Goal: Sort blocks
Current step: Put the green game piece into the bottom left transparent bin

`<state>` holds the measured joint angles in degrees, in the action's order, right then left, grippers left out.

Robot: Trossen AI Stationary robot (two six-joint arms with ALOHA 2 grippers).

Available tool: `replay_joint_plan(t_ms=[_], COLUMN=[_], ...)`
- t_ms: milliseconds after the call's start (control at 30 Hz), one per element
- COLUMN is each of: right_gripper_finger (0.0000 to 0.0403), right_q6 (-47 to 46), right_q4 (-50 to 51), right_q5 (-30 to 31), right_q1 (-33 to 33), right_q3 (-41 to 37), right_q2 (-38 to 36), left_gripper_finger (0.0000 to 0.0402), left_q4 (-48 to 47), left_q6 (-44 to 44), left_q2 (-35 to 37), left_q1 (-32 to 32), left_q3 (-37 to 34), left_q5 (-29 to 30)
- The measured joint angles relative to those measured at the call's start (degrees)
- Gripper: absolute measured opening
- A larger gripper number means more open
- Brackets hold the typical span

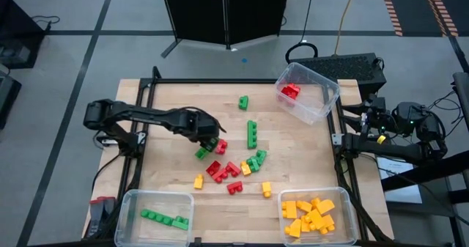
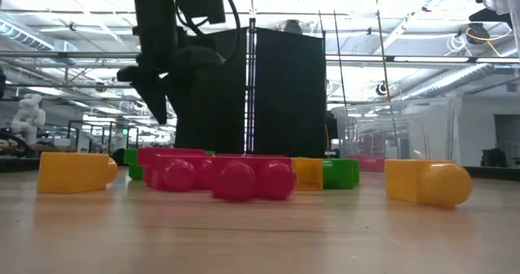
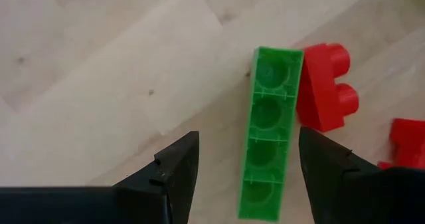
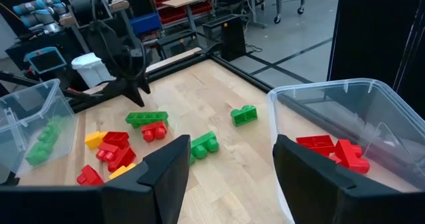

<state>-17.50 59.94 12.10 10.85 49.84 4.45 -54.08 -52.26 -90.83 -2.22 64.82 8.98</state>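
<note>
My left gripper (image 3: 247, 174) is open and hangs just above the middle of the table (image 1: 210, 137). Its fingers are above a long green brick (image 3: 269, 137) that lies hollow side up on the wood, without touching it. A red brick (image 3: 325, 88) rests against that green brick's far end. More red, green and yellow bricks (image 1: 242, 166) are scattered around the table's middle. My right gripper (image 4: 229, 177) is open and waits off the table's right edge (image 1: 377, 130).
A clear bin with red bricks (image 1: 308, 93) sits tilted at the far right corner. A bin with green bricks (image 1: 155, 216) stands at the near left, one with yellow bricks (image 1: 315, 216) at the near right. Bare wood lies left of the pile.
</note>
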Motion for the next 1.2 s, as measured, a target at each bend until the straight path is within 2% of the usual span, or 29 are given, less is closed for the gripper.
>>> replay_joint_plan(t_ms=[200,567,1200], right_gripper_finger=[0.0208,0.0208,0.0208], right_q6=[0.0,-0.2,0.0], right_q4=[0.0,0.0,0.2], right_q5=[0.0,0.0,0.0], right_q1=[0.0,0.0,0.0], right_q3=[0.0,0.0,0.0], right_q2=[0.0,0.0,0.0], left_gripper_finger=[0.0194,0.0194,0.0194], left_q4=[0.5,2.4,2.7], left_q6=[0.2,0.1,0.1], left_q2=[-1.1,-2.2,-13.0], left_q1=[0.1,1.8,3.5], left_q3=[0.0,0.1,0.1], left_q5=[-3.3,-3.8,-3.2])
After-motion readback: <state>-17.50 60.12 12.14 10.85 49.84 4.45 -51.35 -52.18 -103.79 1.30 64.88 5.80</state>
